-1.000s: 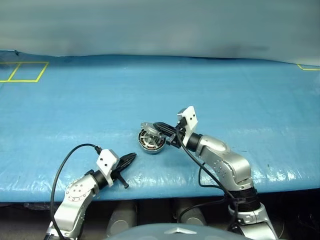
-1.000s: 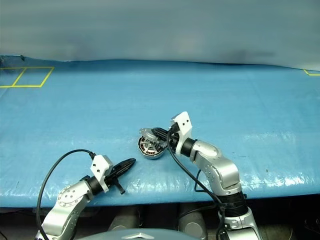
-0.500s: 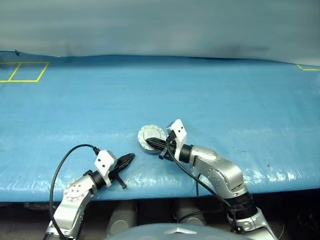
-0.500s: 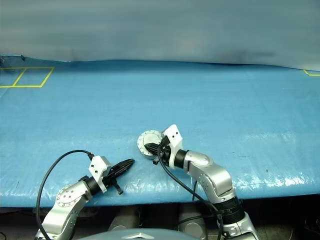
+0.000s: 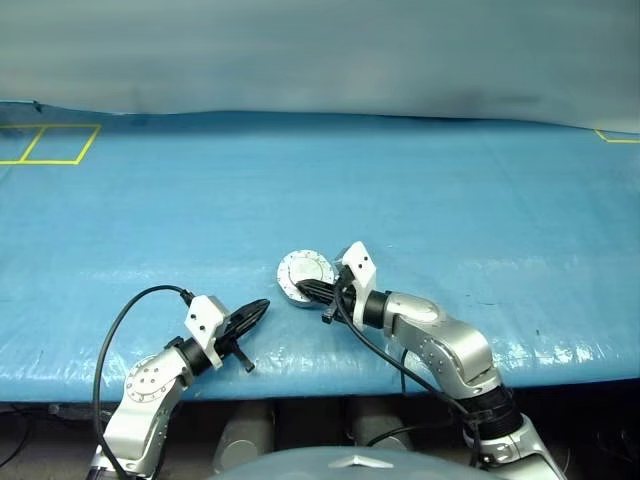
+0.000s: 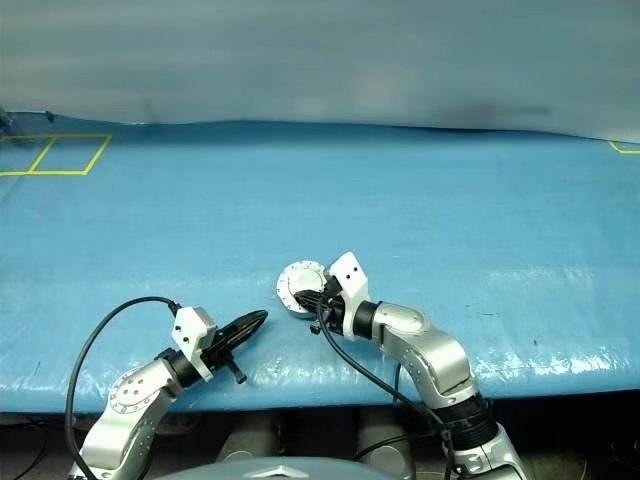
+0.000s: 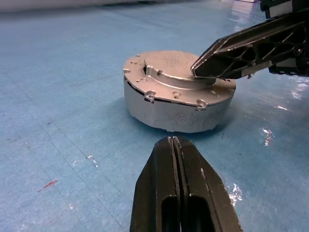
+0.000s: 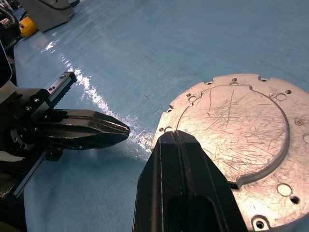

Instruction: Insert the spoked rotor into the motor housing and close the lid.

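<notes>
- The motor housing (image 5: 305, 278) sits on the blue worktop (image 5: 450, 200) with the lid (image 7: 179, 77) flat on top of it, notched edge lined up over the grey wall; a second ago the lid was tilted up in the right gripper's grasp above the open housing, copper windings showing; those windings are now covered
- The spoked rotor cannot be seen with the lid down, so I cannot tell from these views whether it is inside the housing
- The right gripper (image 5: 316, 290) has come down since the earlier frame and now lies low over the housing, its black jaws pressed together with nothing between them; their tip rests on the lid's raised centre, as the left wrist view shows (image 7: 205, 62); in the last half second it has hardly shifted
- The left gripper (image 5: 258, 309) lies on the worktop just beside the housing, on the near-left side of it, apart from it; its jaws are closed tight on nothing and point toward the housing; its place matches the earlier frames
- The housing itself stands where it stood a second ago; yellow tape lines (image 5: 45, 145) lie well apart from the housing, at the far left corner of the worktop
</notes>
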Tool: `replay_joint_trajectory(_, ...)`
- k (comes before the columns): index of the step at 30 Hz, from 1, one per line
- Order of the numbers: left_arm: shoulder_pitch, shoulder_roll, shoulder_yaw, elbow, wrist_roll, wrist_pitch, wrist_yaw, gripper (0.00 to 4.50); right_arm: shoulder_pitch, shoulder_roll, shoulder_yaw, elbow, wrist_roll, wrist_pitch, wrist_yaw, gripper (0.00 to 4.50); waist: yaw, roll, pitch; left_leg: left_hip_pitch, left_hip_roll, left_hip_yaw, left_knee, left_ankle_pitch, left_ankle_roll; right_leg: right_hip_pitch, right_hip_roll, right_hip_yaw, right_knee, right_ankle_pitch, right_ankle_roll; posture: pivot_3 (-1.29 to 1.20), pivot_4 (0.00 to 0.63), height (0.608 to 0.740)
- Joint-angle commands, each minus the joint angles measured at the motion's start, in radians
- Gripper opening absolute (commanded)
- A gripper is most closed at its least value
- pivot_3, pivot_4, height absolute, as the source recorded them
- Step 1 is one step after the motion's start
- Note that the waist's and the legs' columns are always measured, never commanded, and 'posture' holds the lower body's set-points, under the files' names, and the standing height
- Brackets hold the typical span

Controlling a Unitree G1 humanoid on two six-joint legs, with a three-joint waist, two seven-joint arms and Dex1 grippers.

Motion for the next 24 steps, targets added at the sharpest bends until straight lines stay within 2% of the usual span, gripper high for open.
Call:
replay_joint_trajectory(1,-0.004,0.005,0.019,-0.02,-0.019,-0.013,-0.012,0.05,0.013,-0.007,-0.014,-0.026,0.008,0.023,-0.009,0.0,0.0,0.0,0.0,0.0,0.0,0.0,0.0,0.0,0.0,0.0,0.0,0.0,0.0,0.0,0.0,0.0,0.15,0.74)
replay_joint_trajectory(9,0.0,0.014,0.054,-0.031,-0.059,0.013,-0.025,0.05,0.022,0.012,-0.066,-0.163,0.065,0.016,-0.036,0.0,0.0,0.0,0.0,-0.001,0.0,0.0,0.0,0.0,0.0,-0.001,0.0,0.0,0.0,0.0,0.0,0.0,0.15,0.74)
replay_joint_trajectory(10,0.0,0.014,0.056,-0.03,-0.062,0.015,-0.025,0.01,0.021,0.013,-0.076,-0.188,0.074,0.018,-0.043,0.18,0.0,0.0,0.0,-0.001,0.0,0.0,0.0,0.0,0.0,-0.001,0.0,0.0,0.0,0.0,0.0,0.0,0.15,0.74)
replay_joint_trajectory(13,-0.002,0.01,0.056,-0.012,-0.069,0.002,-0.042,0.0,0.02,0.021,-0.089,-0.241,0.078,0.021,-0.073,0.85,0.0,0.0,0.0,-0.001,0.0,0.0,0.0,0.0,0.0,-0.001,0.0,0.0,0.0,0.0,0.0,0.0,0.15,0.74)
replay_joint_trajectory(23,-0.037,-0.001,0.005,-0.041,0.004,-0.012,-0.018,0.0,-0.023,0.067,0.068,-0.132,-0.14,-0.07,-0.202,4.24,-0.001,0.0,0.0,-0.001,0.0,0.0,-0.001,0.0,0.0,-0.002,0.0,0.0,0.0,0.0,0.0,0.0,0.15,0.74)
replay_joint_trajectory(24,-0.036,-0.002,0.0,-0.04,0.01,-0.017,-0.018,0.0,-0.027,0.074,0.078,-0.121,-0.152,-0.074,-0.205,4.47,-0.002,0.0,0.0,-0.001,0.0,0.0,-0.001,0.0,0.0,-0.002,0.0,0.0,0.0,0.0,0.0,0.0,0.15,0.74)
